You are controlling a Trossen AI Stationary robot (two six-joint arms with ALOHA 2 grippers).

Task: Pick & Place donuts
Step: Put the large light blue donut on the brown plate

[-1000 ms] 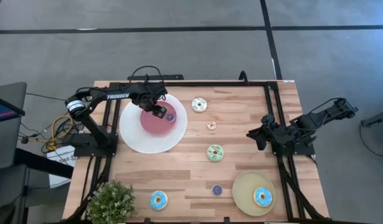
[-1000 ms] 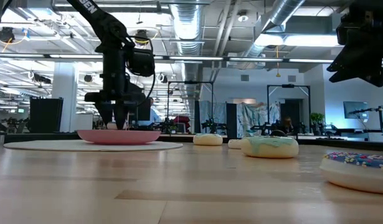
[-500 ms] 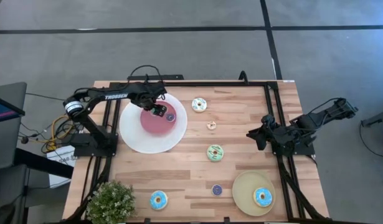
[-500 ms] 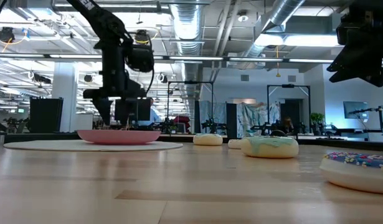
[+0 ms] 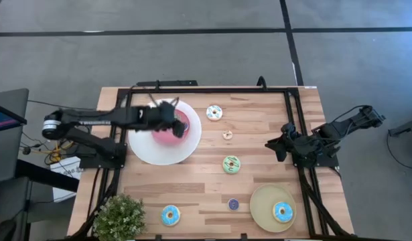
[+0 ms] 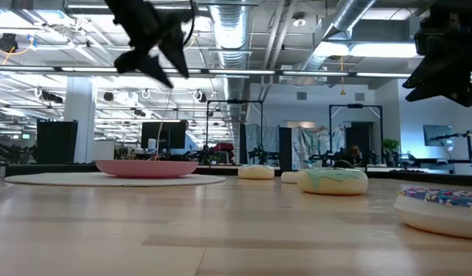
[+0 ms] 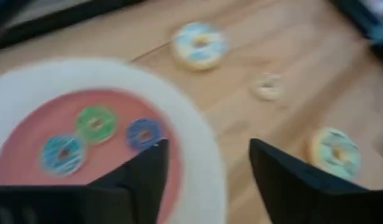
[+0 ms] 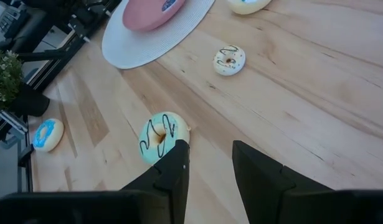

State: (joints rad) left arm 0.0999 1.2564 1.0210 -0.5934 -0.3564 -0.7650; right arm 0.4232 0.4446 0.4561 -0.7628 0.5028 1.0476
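My left gripper [image 7: 207, 167] is open and holds nothing; it hangs high above the white plate with pink centre [image 5: 144, 148], blurred in the high view [image 5: 167, 118] and the low view [image 6: 155, 54]. Three tiny donuts lie in the pink centre: green [image 7: 96, 122], blue [image 7: 63, 154] and purple-blue [image 7: 143, 132]. On the table lie a cream donut [image 5: 214, 112], a tiny pale donut [image 5: 227, 134], a light green donut [image 5: 231, 164], a blue donut [image 5: 170, 215] and a tiny purple donut [image 5: 233, 204]. Another blue donut [image 5: 282, 212] lies on the tan plate [image 5: 260, 201]. My right gripper [image 8: 210, 163] waits open at the table's right edge [image 5: 278, 144].
A potted plant [image 5: 118, 217] stands at the near left corner. Black frame rails [image 5: 291, 114] run along the far and right sides. Bare wood lies in the table's middle, between the white plate and the light green donut.
My left gripper has risen from just above the pink centre of the white plate to well above it, fast enough to blur. The tiny donuts stay in the pink centre. The right arm has kept still.
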